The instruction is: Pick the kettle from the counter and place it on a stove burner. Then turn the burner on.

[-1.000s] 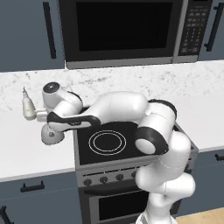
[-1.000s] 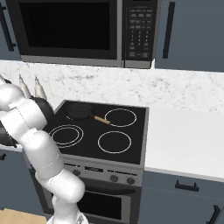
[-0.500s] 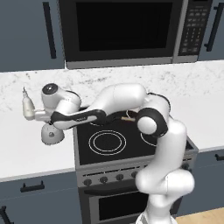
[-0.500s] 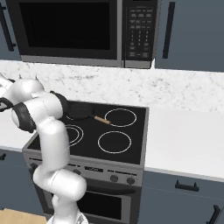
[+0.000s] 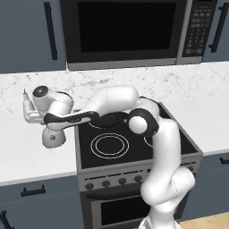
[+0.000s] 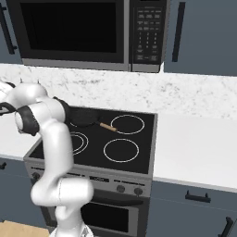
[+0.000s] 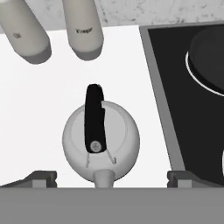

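Observation:
The silvery-grey kettle point(image 7: 103, 142) with its black top handle point(image 7: 94, 118) stands upright on the white counter point(image 7: 43, 100), just left of the cooktop's edge. My gripper point(image 7: 111, 178) hangs open straight above it, fingertips point(image 7: 41, 178) spread wide on either side, not touching it. From the left base view the kettle point(image 5: 53, 137) sits under my hand point(image 5: 53, 118), left of the stove. The double-ring burner point(image 5: 109, 145) at the cooktop's front left is bare; the arm partly covers that burner point(image 6: 79, 141) in the right base view.
Two white bottles point(image 7: 83, 33) point(image 7: 26, 37) stand on the counter just beyond the kettle. A dark pan point(image 5: 112, 120) with a wooden handle point(image 6: 107, 127) sits on the rear left burner. Single-ring burners point(image 6: 121, 150) lie to the right. A microwave point(image 5: 125, 31) hangs above.
The arm has stretched out, its elbow swinging right and up over the stove. The hand has stayed over the kettle, shifting slightly left. The kettle has not moved.

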{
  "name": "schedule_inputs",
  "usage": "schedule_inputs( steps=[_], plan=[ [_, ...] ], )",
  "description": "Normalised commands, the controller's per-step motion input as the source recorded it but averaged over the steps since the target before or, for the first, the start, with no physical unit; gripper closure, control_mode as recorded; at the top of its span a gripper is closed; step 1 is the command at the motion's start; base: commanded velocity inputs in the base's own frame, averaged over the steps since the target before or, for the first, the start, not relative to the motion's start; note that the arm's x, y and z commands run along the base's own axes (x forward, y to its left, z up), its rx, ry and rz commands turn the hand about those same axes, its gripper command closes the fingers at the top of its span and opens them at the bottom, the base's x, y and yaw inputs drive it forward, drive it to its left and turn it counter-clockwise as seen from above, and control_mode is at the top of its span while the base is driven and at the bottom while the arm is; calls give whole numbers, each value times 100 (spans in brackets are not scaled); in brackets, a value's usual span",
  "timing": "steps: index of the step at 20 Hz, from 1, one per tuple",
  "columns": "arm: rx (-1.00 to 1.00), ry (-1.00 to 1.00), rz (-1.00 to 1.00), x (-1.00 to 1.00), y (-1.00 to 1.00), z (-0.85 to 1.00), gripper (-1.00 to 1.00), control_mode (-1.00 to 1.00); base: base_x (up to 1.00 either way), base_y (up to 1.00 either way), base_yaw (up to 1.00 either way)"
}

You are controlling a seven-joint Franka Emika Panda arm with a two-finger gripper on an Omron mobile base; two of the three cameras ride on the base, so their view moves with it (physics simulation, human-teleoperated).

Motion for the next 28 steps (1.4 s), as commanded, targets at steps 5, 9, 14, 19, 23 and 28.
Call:
schedule_inputs(
  steps=[5, 9, 14, 19, 23, 28],
  plan=[
    [-1, 1, -1, 15, -3, -22, -100, -100, 0, 0, 0],
    [0, 0, 0, 13, -4, -17, -100, -100, 0, 0, 0],
    [0, 0, 0, 18, -4, -23, -100, -100, 0, 0, 0],
    [0, 0, 0, 13, -6, -22, -100, -100, 0, 0, 0],
    [0, 0, 0, 23, 0, -8, -100, -100, 0, 0, 0],
    [0, 0, 0, 21, 0, -3, -100, -100, 0, 0, 0]
  ],
)
